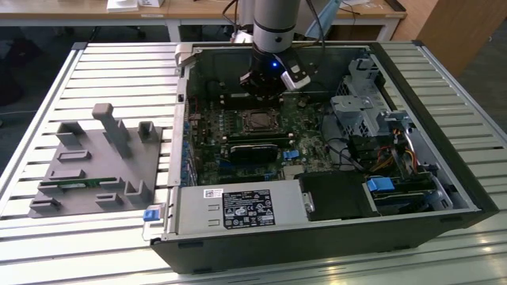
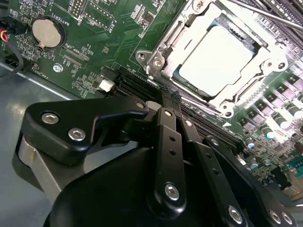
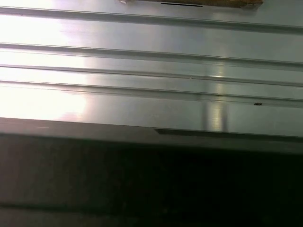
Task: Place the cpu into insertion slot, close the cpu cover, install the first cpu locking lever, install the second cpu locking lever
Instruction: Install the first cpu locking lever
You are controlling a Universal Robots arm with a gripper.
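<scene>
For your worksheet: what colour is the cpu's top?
Pale silvery-grey, best seen in the second wrist view: cpu.

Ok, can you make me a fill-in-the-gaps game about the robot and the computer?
1. The chip sits inside the ____.
2. The metal frame around the chip is ____ in colour.
3. The round battery sits on the ____ circuit board.
4. The gripper's fingers are ____.

Missing words: socket; silver; green; shut

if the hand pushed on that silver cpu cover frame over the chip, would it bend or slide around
The cpu cover looks like thin sheet metal with a large window, so it would probably flex a little under a hard push. It seems held at its edge by screws on the insertion slot, so sliding looks unlikely. The cpu seated beneath likely gives it firm backing. The hand sits just beside it.
</scene>
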